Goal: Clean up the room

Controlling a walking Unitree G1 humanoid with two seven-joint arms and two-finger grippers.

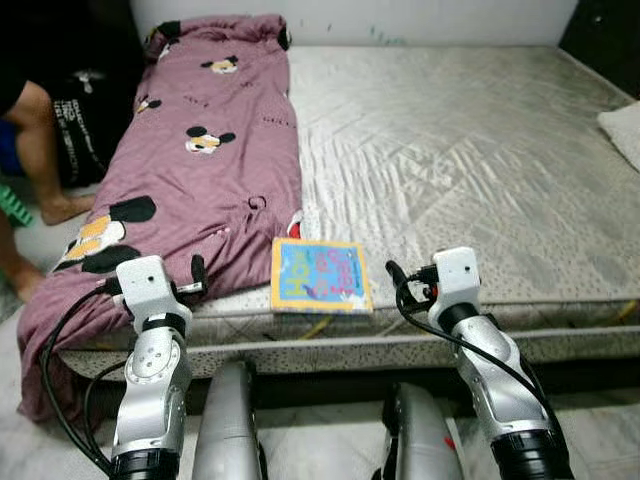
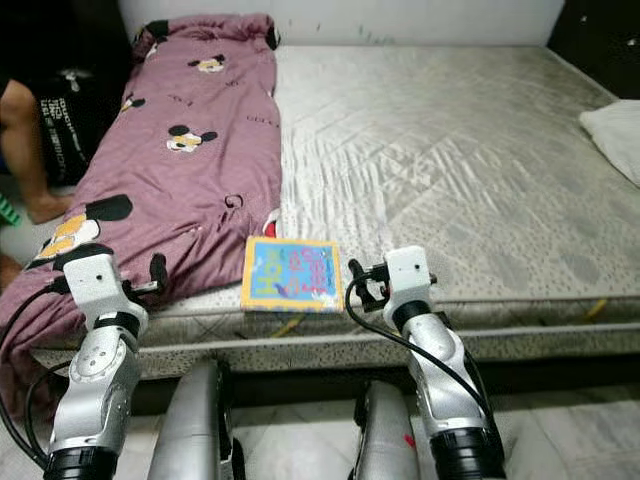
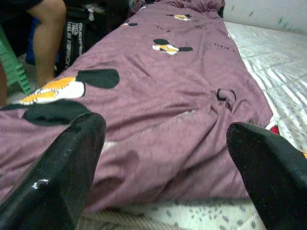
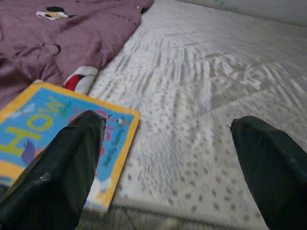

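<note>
Book (image 1: 320,276) flat at mattress (image 1: 480,150) front edge, touching purple blanket (image 1: 200,170). Right claw (image 4: 168,158) & left claw (image 3: 163,143) both wide open, empty. Book prob. thin, stiff, light; grip overhanging near edge.

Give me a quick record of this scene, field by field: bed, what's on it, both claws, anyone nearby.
bed: bare grey mattress
blanket: purple, cartoon-mouse print, along the mattress's left side, spilling over the near corner
book: blue and yellow, flat at the near edge, beside the blanket
left claw: open, facing the blanket
right claw: open, beside the book
person: legs at left
</note>
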